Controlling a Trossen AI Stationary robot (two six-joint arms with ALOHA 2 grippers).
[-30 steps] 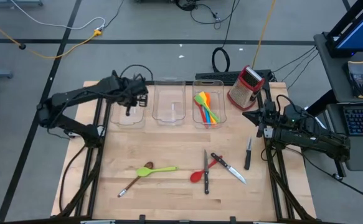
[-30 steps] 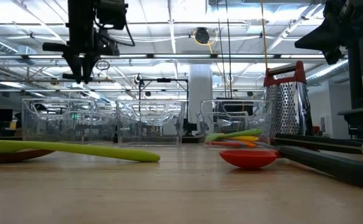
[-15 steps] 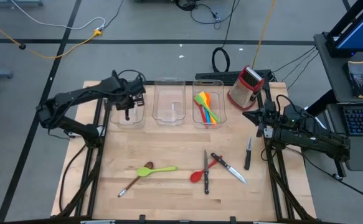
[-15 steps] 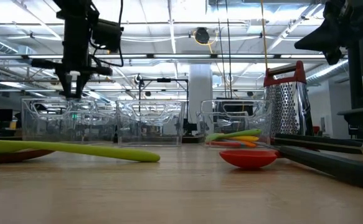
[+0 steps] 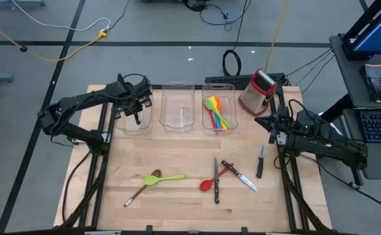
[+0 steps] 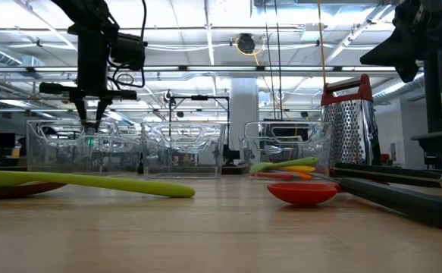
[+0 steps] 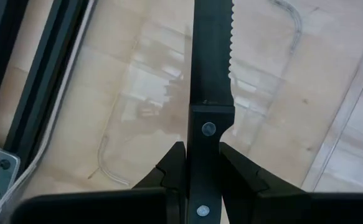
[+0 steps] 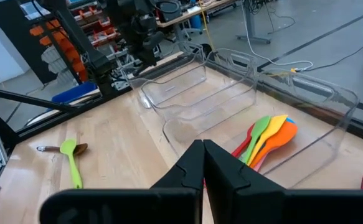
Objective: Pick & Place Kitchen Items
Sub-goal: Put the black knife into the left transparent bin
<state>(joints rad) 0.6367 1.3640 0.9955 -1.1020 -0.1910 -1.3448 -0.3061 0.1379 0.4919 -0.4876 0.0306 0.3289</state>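
Three clear bins sit in a row along the far edge of the counter: left bin, middle bin, right bin. Left gripper hangs over the left bin, fingers clamped on the black handle of a serrated knife, blade roughly level over the bin. Right bin holds a stack of green, yellow and orange spatulas. Right gripper waits near the right edge, just in front of the red-and-steel box grater at the far right corner; its fingers are pressed together, holding nothing. Loose on the counter: green spatula and a brown spoon toward the near left, red spoon crossed with a knife near the middle, a second knife just right of those, a third knife close to the right edge.
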